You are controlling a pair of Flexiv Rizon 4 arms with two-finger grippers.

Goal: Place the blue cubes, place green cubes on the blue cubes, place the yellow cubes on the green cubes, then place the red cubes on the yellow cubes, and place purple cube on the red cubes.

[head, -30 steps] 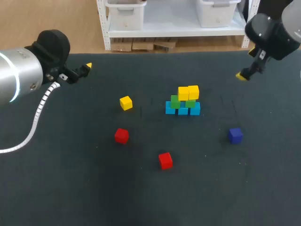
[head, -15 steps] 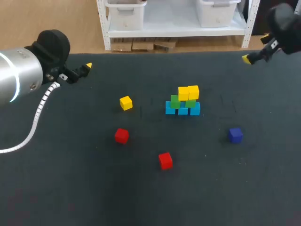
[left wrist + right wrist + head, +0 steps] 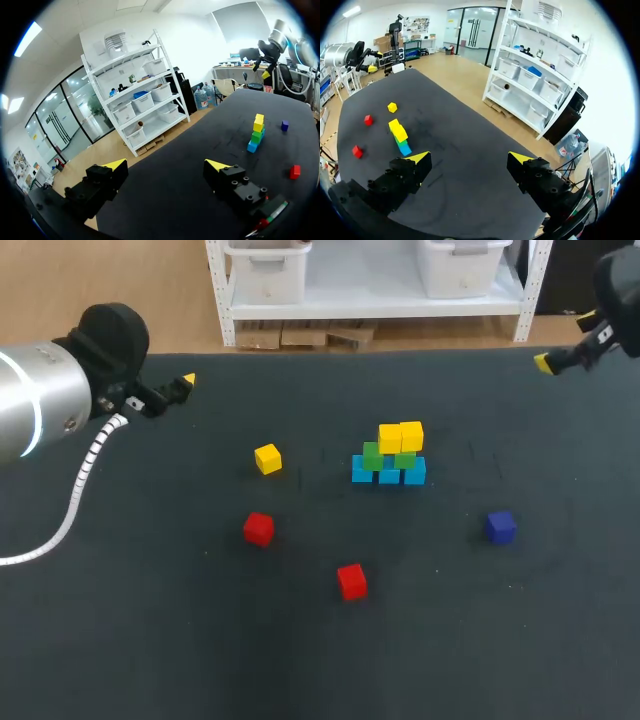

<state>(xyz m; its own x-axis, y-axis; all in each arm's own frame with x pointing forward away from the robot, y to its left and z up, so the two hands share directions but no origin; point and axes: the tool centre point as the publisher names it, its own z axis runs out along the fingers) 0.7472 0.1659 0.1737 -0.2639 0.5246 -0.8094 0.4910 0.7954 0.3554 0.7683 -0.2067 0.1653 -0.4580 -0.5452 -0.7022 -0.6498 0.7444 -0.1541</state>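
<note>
Both open and empty: left gripper, right gripper. Loose yellow cube beside the stack likely needed gentle, centred placing.

- The right gripper is pulling away from the cube stack, backing toward the table's far right corner.
- The right arm is sliding out past the head view's right edge.
</note>
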